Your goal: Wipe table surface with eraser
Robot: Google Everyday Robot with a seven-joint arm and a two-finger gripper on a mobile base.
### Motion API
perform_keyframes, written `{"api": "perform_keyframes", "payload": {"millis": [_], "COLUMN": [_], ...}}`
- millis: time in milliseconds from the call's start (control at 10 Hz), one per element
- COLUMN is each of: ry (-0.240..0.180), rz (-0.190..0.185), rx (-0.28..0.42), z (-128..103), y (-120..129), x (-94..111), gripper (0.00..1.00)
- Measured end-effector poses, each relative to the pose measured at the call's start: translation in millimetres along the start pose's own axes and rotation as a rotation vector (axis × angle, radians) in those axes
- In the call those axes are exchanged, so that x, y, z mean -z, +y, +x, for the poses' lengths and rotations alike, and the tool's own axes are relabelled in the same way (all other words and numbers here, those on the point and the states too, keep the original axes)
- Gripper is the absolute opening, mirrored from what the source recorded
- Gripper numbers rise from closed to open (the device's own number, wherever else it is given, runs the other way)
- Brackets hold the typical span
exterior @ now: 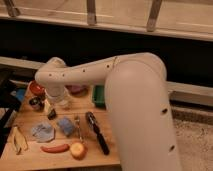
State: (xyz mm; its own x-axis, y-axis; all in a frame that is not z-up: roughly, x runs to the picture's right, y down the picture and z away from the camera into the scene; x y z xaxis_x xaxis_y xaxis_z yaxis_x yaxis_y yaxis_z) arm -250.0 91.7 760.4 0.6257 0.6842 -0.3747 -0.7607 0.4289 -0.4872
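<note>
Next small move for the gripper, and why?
Probably ease the gripper further left and down toward the eraser. The gripper hangs over the left rear of the table, beside the metal cup, and the small dark block lies well below it. It isn't grasped yet, and wiping likely needs a firm hold first.
</note>
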Motion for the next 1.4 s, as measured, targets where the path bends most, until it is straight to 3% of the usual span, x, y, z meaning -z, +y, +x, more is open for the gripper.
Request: {"api": "perform_keyframes", "payload": {"millis": [200,600,1100,1400], "ry": [-0.041,-0.044,-0.031,-0.009], "rz": [0.014,0.016,-0.096,-0.112], "rx": [0.080,0.079,0.099,0.099], "z": [-1.1,0.6,-24.2,-43.9], "y": [35.6,34.7,50.4,55.6], "x": [-4.7,-7.5,-59.1,-80.1], "gripper": [0.80,0.80,0.80,0.80]}}
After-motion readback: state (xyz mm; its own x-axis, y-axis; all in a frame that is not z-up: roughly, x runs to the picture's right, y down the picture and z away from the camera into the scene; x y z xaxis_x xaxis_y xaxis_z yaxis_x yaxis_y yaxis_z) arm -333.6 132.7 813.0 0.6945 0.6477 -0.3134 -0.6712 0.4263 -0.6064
